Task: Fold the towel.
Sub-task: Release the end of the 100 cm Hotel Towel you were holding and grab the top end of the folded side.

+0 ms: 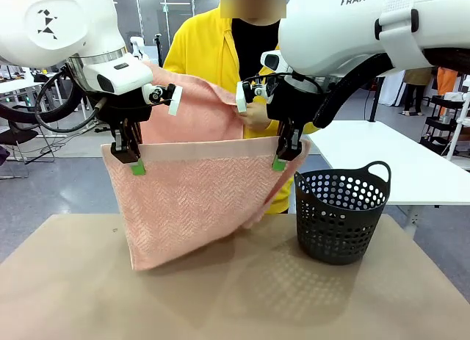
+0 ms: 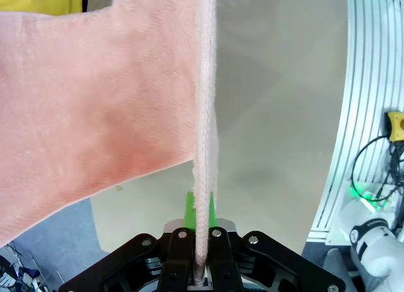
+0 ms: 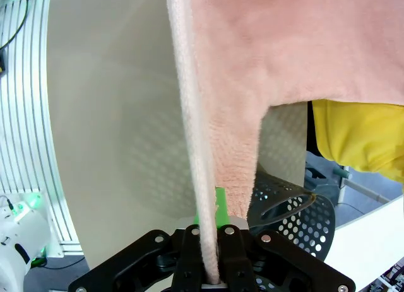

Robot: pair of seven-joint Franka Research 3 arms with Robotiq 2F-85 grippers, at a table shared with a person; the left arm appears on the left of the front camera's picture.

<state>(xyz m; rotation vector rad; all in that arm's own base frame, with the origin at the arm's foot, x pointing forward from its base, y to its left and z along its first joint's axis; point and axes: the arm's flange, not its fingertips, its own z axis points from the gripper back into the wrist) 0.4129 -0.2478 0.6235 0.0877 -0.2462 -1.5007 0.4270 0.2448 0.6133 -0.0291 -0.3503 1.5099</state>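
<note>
Left gripper (image 1: 137,166) and right gripper (image 1: 279,162) each clamp the towel (image 1: 191,200) at its top hem; its bottom corner touches the table (image 1: 220,303). I have bare tabletop left, basket (image 1: 341,215) just right. From the front, a person's hand (image 1: 253,116) holds up the back part of the towel.

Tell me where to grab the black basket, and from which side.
Best bet: the loop handle of the basket, from above. It arches upright over the open rim, thin enough for the jaws; the round wall looks too wide.
</note>
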